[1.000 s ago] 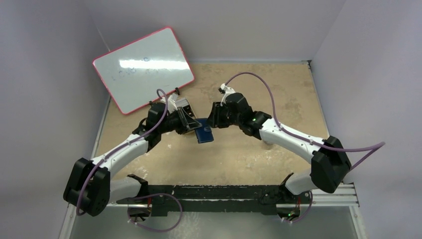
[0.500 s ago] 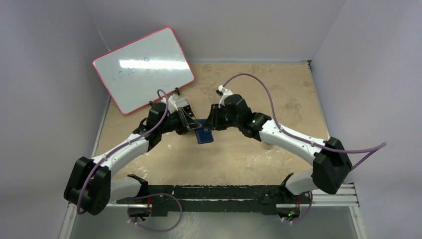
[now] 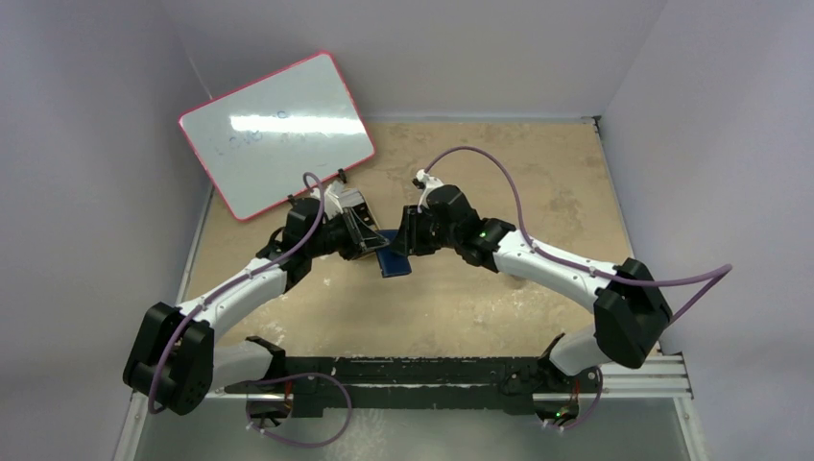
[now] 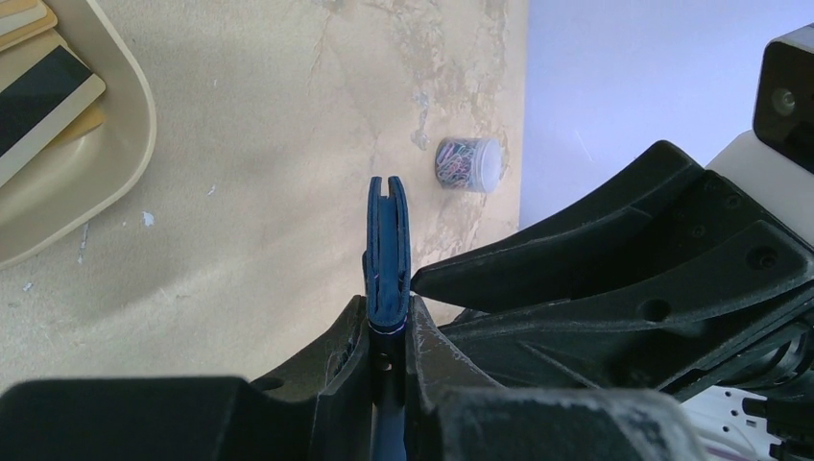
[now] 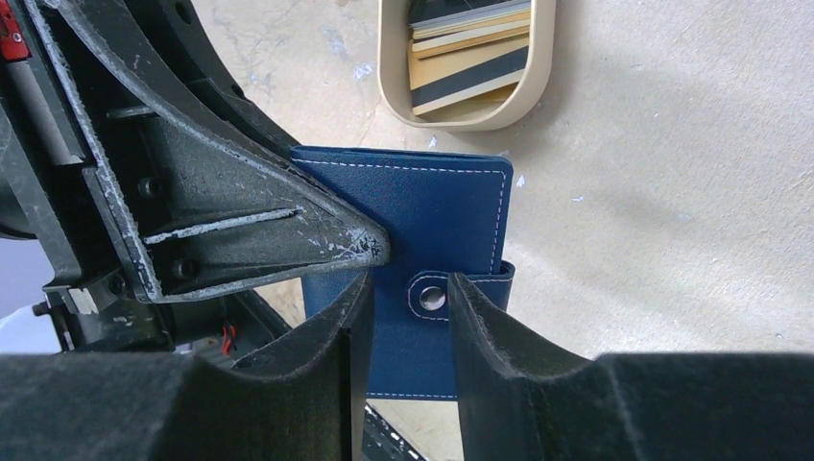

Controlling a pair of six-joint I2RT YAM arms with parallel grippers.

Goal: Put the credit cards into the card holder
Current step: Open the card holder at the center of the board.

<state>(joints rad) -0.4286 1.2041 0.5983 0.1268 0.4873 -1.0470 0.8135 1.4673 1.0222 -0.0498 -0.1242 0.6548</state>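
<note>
Where overhead perhaps shows contact | wrist: left claw [image 4: 389,315] pinches card holder [image 4: 386,240]

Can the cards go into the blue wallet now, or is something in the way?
Something is. The card holder is folded shut and its snap tab looks fastened, so the pockets are closed off. The left gripper pinches it; the right gripper is open astride the tab. The credit cards lie in the beige tray.

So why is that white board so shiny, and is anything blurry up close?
Top view: lamp glare streaks across the whiteboard. Right wrist view: stitching on the card holder is sharp, while the near fingers are soft. Left wrist view: the holder's edge is crisp, and the fingers clamping it are dark and blurry.
</note>
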